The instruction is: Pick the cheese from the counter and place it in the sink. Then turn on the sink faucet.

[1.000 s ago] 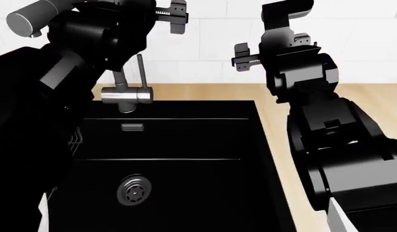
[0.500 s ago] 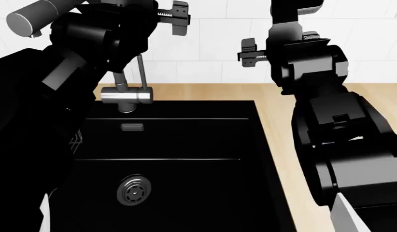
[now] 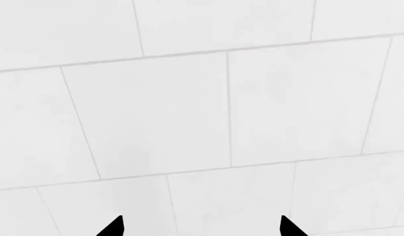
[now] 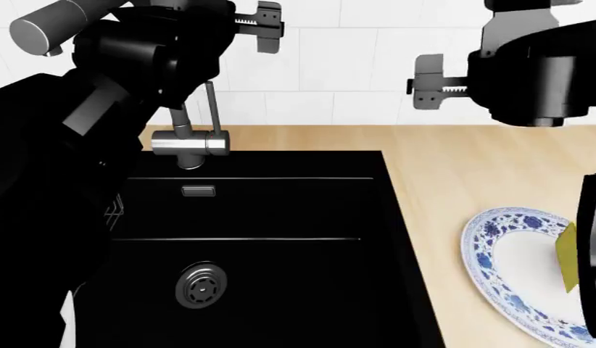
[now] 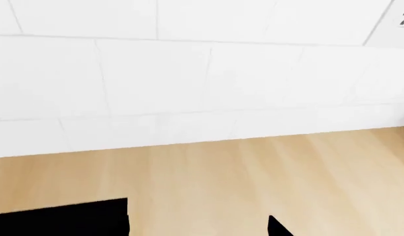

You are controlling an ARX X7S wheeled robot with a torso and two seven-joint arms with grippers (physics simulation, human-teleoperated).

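Right arm has swung aside, uncovering cheese (image 4: 567, 255) on plate (image 4: 501, 250).

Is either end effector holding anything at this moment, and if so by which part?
Nothing is held. Both wrist views show only wall and counter between the fingertips, and the cheese sits on the plate, untouched.

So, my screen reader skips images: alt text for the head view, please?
A black sink set in a beige counter, its steel faucet behind. At the right, a blue-patterned plate holds yellow cheese.
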